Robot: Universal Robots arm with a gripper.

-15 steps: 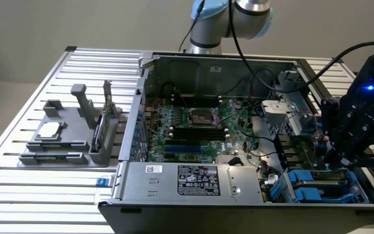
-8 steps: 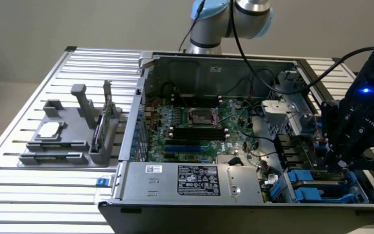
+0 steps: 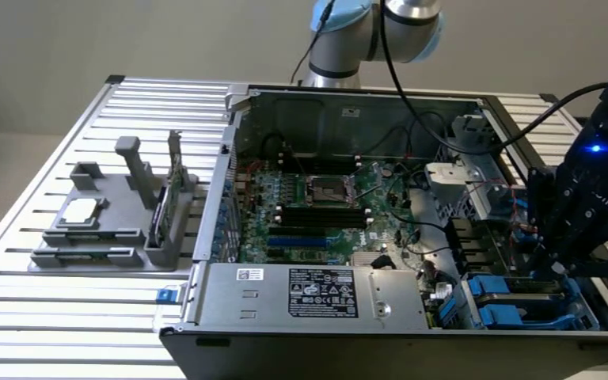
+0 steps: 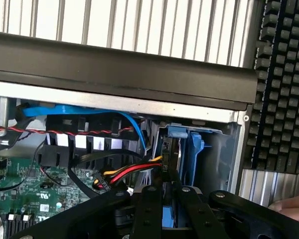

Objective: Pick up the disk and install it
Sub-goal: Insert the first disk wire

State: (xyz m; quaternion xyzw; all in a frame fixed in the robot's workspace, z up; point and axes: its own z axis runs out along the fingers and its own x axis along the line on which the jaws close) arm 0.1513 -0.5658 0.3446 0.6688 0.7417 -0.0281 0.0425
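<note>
In the wrist view the disk (image 4: pixel 170 149) is seen edge-on, a dark slab in a blue carrier, standing upright in the blue drive bay (image 4: pixel 195 154) at the corner of the open computer case. My gripper (image 4: pixel 169 193) is right above it, and its black fingers (image 4: pixel 148 204) are closed on the disk itself. In the exterior view my gripper (image 3: pixel 554 265) reaches down into the case's near corner on the exterior view's right, just over the blue bay (image 3: pixel 505 294).
The open case (image 3: pixel 315 95) holds a motherboard (image 3: pixel 315 206), a power supply (image 3: pixel 315 294) and loose red, yellow and black cables (image 4: pixel 124 174). A grey parts fixture (image 3: pixel 104 229) stands on the exterior view's left. A keyboard (image 4: pixel 284 84) and a person's fingertip (image 4: pixel 291 203) lie beside the case.
</note>
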